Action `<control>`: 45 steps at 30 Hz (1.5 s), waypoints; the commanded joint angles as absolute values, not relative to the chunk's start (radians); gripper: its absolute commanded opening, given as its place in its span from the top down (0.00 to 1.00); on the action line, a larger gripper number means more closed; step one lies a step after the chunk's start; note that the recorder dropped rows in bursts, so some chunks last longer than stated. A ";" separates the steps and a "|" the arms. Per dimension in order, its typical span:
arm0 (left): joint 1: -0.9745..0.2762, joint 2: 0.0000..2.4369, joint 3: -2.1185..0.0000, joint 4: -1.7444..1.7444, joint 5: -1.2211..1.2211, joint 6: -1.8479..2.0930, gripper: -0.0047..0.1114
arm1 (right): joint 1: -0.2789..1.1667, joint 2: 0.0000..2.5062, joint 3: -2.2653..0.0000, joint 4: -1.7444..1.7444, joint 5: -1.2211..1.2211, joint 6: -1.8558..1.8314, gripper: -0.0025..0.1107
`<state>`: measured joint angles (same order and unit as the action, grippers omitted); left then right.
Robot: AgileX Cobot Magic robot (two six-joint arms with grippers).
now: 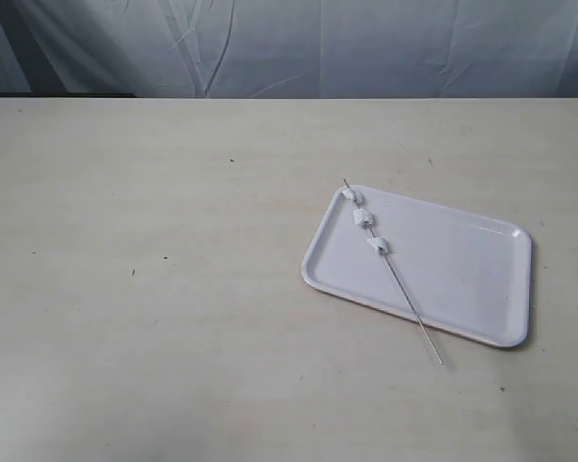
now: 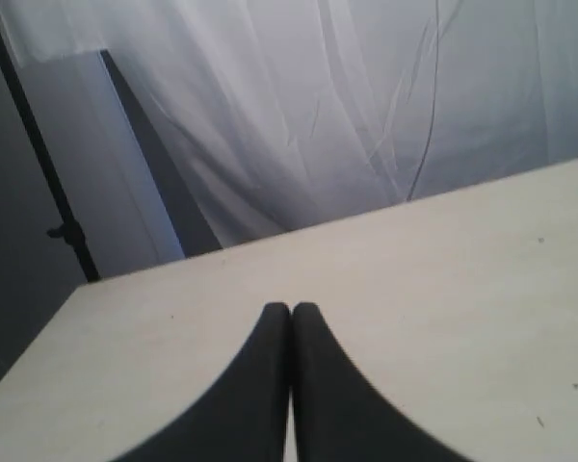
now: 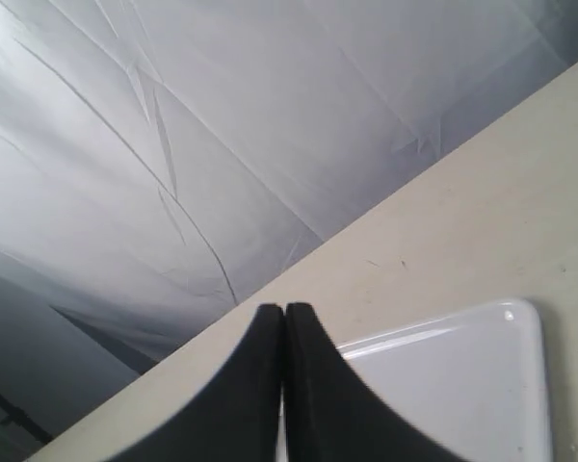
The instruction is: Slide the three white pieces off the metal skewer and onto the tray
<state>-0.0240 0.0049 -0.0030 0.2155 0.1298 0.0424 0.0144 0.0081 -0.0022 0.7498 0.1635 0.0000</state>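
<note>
On the tray [image 1: 462, 274]: skewer [image 1: 404, 292] is lying with three white pieces [image 1: 362, 218]
Right gripper [image 3: 284, 313]: hanging nearby, closed, empty
Left gripper [image 2: 291, 313]: closed, empty

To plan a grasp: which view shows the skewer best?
Exterior view: the whole skewer lies across the tray, three pieces threaded. Left wrist view shows none of it; right wrist view only a tray corner.

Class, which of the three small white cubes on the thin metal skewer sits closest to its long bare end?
The cube furthest inside the white rectangular tray; the other two sit up the skewer, near its short tip.
</note>
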 commanded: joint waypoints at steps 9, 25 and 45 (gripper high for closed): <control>-0.022 0.000 0.000 0.222 0.014 0.042 0.96 | 0.010 0.000 0.000 0.772 0.097 0.000 0.98; -0.022 0.000 0.000 -0.181 -0.069 -0.027 0.96 | 0.010 0.000 0.000 0.767 0.095 0.000 0.98; -0.022 0.000 -0.018 -0.761 0.193 -0.049 0.88 | 0.010 0.000 0.000 0.790 0.148 0.000 0.98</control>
